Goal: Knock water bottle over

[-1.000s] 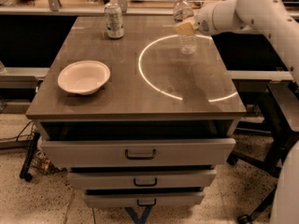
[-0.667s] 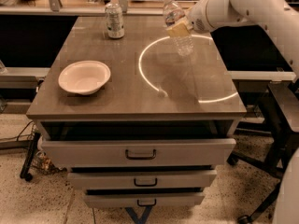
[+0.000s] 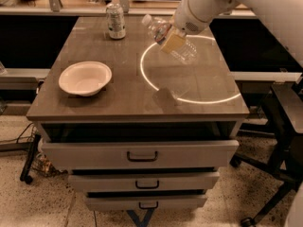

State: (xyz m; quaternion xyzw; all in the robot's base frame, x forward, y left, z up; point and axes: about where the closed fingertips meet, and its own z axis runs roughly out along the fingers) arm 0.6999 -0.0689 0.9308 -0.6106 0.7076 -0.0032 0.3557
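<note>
A second ago it stood upright; now my gripper (image 3: 173,40) holds the water bottle (image 3: 186,53), tilted cap-left over the table's (image 3: 118,96) far right, tipping but not yet flat.

One white arm (image 3: 265,6) enters from the upper right corner of the view as a thick, smooth link and slopes down towards the left. It narrows into a rounded wrist (image 3: 196,11) housing near the top centre of the view, with a small dark patch on its lower face. Just below and left of the wrist sits the gripper (image 3: 173,40), a pale yellowish tip pointing down and to the left, the lowest and leftmost part of the whole arm, in the upper middle of the view
</note>
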